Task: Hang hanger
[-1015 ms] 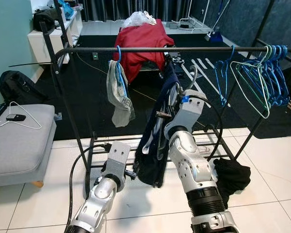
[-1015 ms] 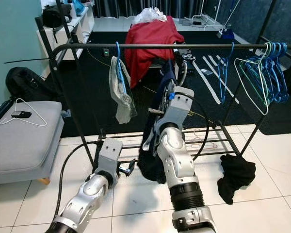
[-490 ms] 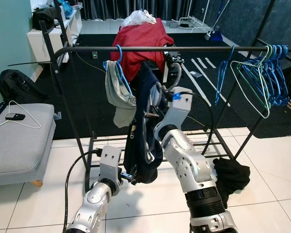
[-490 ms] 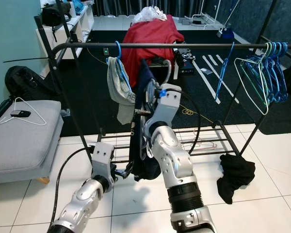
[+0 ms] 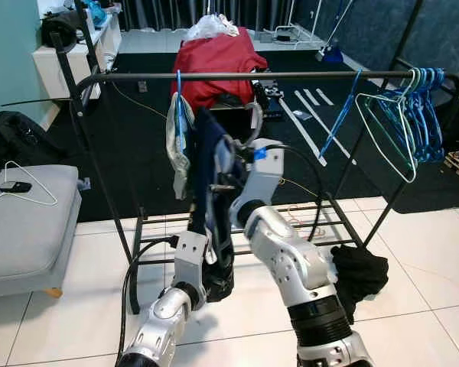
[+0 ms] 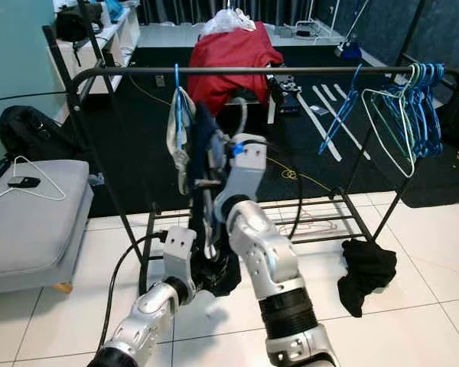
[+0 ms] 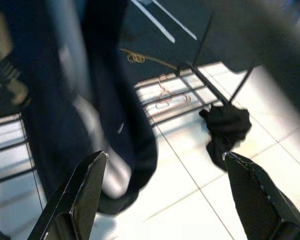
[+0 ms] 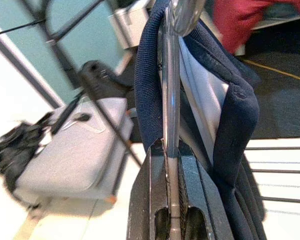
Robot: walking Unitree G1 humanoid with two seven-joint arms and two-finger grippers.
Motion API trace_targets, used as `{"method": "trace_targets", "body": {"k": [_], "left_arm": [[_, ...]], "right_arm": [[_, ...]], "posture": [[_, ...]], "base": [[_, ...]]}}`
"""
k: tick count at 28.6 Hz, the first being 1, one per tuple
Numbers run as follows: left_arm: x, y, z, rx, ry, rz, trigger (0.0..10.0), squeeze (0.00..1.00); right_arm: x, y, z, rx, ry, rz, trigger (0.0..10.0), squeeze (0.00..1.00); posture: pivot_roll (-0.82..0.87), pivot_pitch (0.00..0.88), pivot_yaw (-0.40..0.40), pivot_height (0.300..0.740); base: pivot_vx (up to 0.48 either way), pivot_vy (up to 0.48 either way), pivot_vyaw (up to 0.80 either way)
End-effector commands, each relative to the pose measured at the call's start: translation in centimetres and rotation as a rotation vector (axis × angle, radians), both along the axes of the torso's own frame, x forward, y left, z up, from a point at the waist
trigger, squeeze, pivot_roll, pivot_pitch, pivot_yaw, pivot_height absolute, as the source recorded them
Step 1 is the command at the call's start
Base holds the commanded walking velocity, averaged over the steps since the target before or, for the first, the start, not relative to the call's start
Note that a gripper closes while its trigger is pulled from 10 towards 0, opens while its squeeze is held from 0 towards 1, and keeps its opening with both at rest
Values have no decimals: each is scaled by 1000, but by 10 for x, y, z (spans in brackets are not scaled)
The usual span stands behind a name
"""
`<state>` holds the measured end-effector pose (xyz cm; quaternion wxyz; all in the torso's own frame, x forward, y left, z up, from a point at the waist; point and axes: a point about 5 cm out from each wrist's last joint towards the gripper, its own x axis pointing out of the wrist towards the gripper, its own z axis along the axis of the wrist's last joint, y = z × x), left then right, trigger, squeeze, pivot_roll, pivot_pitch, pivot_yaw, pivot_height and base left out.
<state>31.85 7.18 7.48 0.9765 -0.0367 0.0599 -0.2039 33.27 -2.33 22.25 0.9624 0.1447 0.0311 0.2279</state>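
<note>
My right gripper (image 8: 169, 150) is shut on the metal hook stem of a hanger (image 8: 171, 75) that carries a dark navy garment (image 5: 209, 191). The hanger's hook (image 5: 254, 124) is a little below the black rail (image 5: 306, 76) of the clothes rack, not on it. The navy garment hangs right beside a grey garment (image 5: 174, 145) on a blue hanger. My left gripper (image 7: 165, 200) is open low down at the navy garment's hem, with nothing held.
Several blue and green hangers (image 5: 413, 115) hang at the rail's right end, with one tilted blue hanger (image 5: 338, 115) nearer. A black cloth (image 5: 359, 271) lies on the tiles. A grey bench (image 5: 23, 229) with a wire hanger stands left. Red fabric (image 5: 218, 53) lies behind the rack.
My right gripper has carried the navy garment left along the rack, up next to the grey garment. My left gripper has come in beside the navy garment's lower part. The camera has shifted slightly.
</note>
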Motion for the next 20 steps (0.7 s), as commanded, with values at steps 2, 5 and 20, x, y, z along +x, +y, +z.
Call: {"method": "trace_targets", "body": {"k": [2,5,20], "left_arm": [[1,4,-5,37,4,58,10000,0],[5,19,-6,89,-13,147,10000,0],[7,46,-9,148,-36,228,10000,0]], "right_arm": [[-21,37,10,123,7,125,10000,0],[-23,39,11,123,8,150,10000,0],[-28,41,11,100,5,199,10000,0]], "posture": [[-9,136,-34,740],[-12,143,-33,740],[-12,150,-30,740]], "base": [[0,0,0],[0,0,0],[0,0,0]]}}
